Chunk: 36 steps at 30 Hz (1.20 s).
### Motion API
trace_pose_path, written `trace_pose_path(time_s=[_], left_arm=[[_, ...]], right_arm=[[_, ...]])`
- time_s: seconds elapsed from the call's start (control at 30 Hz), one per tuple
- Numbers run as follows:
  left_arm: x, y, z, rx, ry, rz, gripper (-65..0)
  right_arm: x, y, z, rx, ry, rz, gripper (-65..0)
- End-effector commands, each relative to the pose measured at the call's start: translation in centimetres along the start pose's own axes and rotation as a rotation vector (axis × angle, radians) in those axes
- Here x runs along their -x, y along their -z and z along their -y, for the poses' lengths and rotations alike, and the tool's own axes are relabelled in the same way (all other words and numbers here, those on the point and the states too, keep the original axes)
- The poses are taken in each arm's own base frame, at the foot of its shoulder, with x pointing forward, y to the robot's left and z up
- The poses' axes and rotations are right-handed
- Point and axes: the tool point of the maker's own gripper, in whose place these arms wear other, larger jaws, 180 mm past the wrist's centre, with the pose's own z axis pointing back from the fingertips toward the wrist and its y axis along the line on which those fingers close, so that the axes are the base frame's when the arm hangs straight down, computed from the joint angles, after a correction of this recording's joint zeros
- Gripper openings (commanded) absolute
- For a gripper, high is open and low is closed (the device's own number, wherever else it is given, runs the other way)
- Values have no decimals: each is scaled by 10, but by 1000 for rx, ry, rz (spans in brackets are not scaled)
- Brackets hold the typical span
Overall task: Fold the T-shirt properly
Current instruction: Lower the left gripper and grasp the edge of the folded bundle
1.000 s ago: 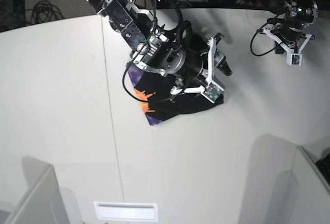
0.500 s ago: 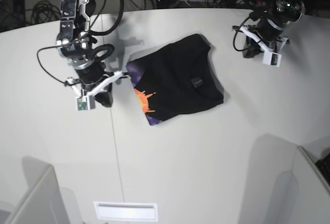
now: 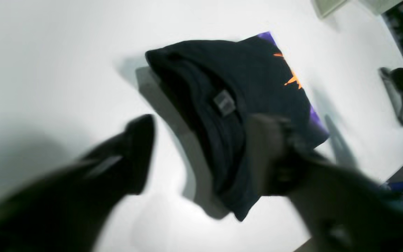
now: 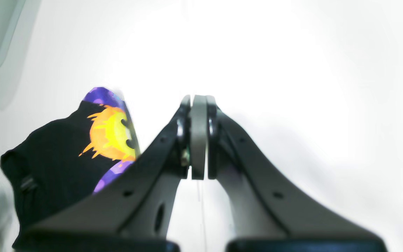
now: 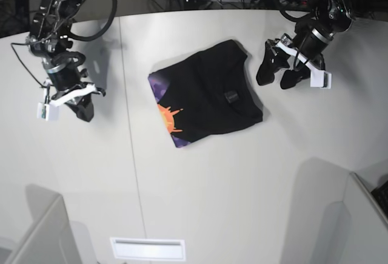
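T-shirt [image 5: 206,97] lying folded on tabletop [image 5: 254,173] | left end effector [image 5: 274,74] gaping, empty | right end effector [image 5: 82,109] pressing together | risk — left one hovering near, snagging the edge, undoing the fold

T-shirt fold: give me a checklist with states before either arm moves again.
1. T-shirt folded into a compact stack on the table: ok.
2. Grey neck label on top, sunburst print at one edge: ok.
3. Left gripper open, off the cloth: ok.
4. Right gripper shut, holding nothing: ok.
5. Fold edges squared and even: cannot tell.
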Motion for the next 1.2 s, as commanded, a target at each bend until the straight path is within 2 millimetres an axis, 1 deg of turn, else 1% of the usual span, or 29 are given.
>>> trace_pose_path(time_s=[0.0, 0.03, 0.1, 0.17, 0.27, 0.33, 0.37, 0.43, 0.53, 0.63, 0.67, 0.73, 0.87, 0.97, 1.1, 1.17], left_arm=[[-9, 1, 4, 31, -19, 46, -133], [-7, 4, 4, 39, -38, 44, -104], [2, 15, 5, 62, -66, 19, -77], [13, 22, 6, 75, -98, -5, -79], [21, 33, 10, 100, -121, -27, -79], [29, 37, 4, 77, -166, -46, -79], [31, 38, 0, 55, -195, -50, -79], [29, 43, -3, 32, -239, -41, -79], [26, 46, -5, 17, -261, -35, -79], [25, 49, -4, 15, -276, -29, -79], [25, 53, 2, 28, -281, -31, -79], [27, 59, 6, 35, -291, -42, -79], [36, 74, 5, 23, -353, -79, -79], [37, 82, 7, 29, -384, -78, -79], [35, 86, 9, 35, -392, -72, -79], [35, 88, 6, 17, -381, -78, -79]], right_arm=[[-10, -5, 0, -8, -9, 37, -650], [-7, -6, 1, -5, -10, 30, -650], [-3, -8, 4, 1, -13, 19, -650], [-2, -11, 8, 3, -34, 8, -650], [0, -12, 1, -44, -83, 1, -650], [1, -13, -2, -65, -104, -2, -650], [-1, -14, 0, -61, -109, 2, -650], [-2, -18, 6, -50, -109, 9, -650], [0, -23, 14, -37, -116, 5, -650], [0, -24, 12, -49, -127, 6, -650], [0, -23, 12, -51, -129, 9, -650], [-1, -23, 11, -51, -127, 10, -650], [-2, -22, 11, -53, -128, 15, -650], [-3, -22, 11, -53, -130, 17, -650], [-4, -22, 11, -53, -130, 20, -650], [-4, -22, 11, -53, -130, 20, -650]])
